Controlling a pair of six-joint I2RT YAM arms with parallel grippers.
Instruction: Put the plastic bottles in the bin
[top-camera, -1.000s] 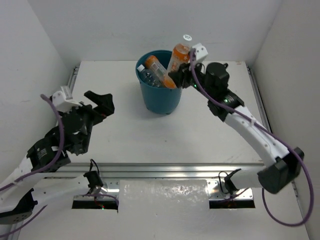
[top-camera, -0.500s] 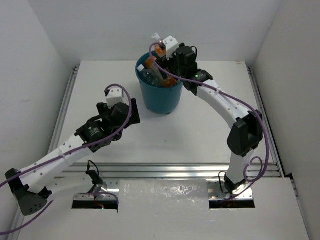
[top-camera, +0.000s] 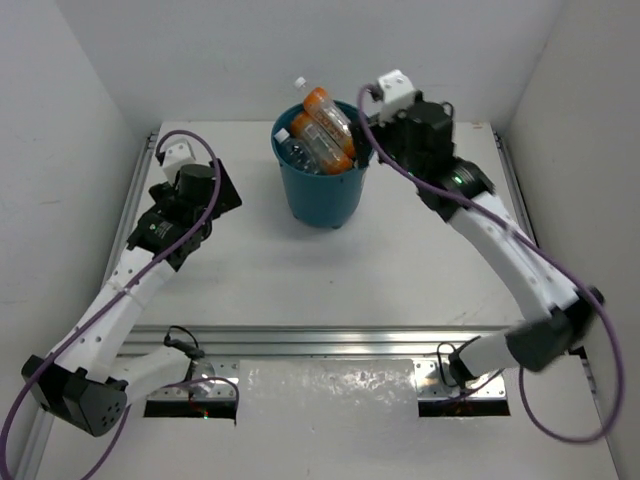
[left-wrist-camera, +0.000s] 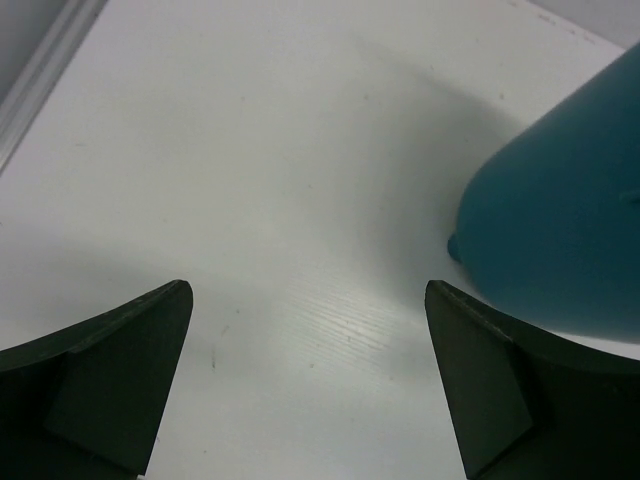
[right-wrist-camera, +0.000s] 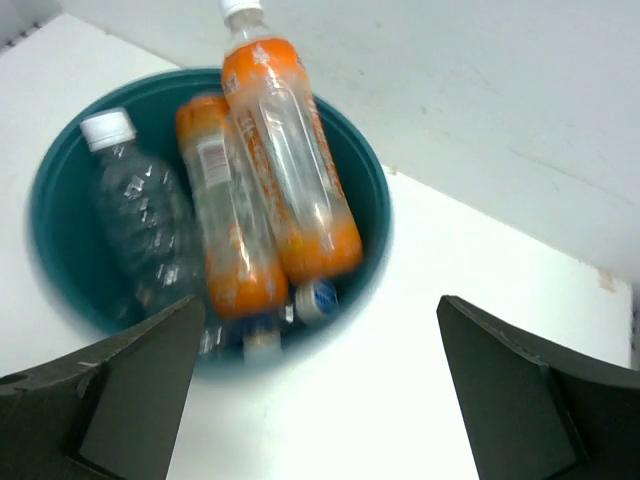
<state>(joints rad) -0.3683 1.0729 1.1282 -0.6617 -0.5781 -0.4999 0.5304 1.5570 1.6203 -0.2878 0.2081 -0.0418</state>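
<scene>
The teal bin (top-camera: 322, 195) stands at the back middle of the table. Two orange plastic bottles (top-camera: 327, 122) with white caps lean side by side in it, the taller one poking above the rim. A clear bottle (right-wrist-camera: 140, 225) lies beside them, and a blue-labelled bottle end (right-wrist-camera: 318, 298) shows underneath. My right gripper (top-camera: 368, 130) hovers open just right of the bin's rim (right-wrist-camera: 378, 190), holding nothing. My left gripper (top-camera: 228, 195) is open to the left of the bin, well above the table, with the bin wall (left-wrist-camera: 560, 220) past its right finger.
White walls close in the table at the back and both sides. A metal rail (top-camera: 140, 190) runs along the left edge and another (top-camera: 510, 180) along the right. Bare tabletop (left-wrist-camera: 300, 200) lies between the left fingers.
My right gripper opened and let go of the orange bottle, which now rests in the bin; that arm drew back to the right. My left arm moved lower.
</scene>
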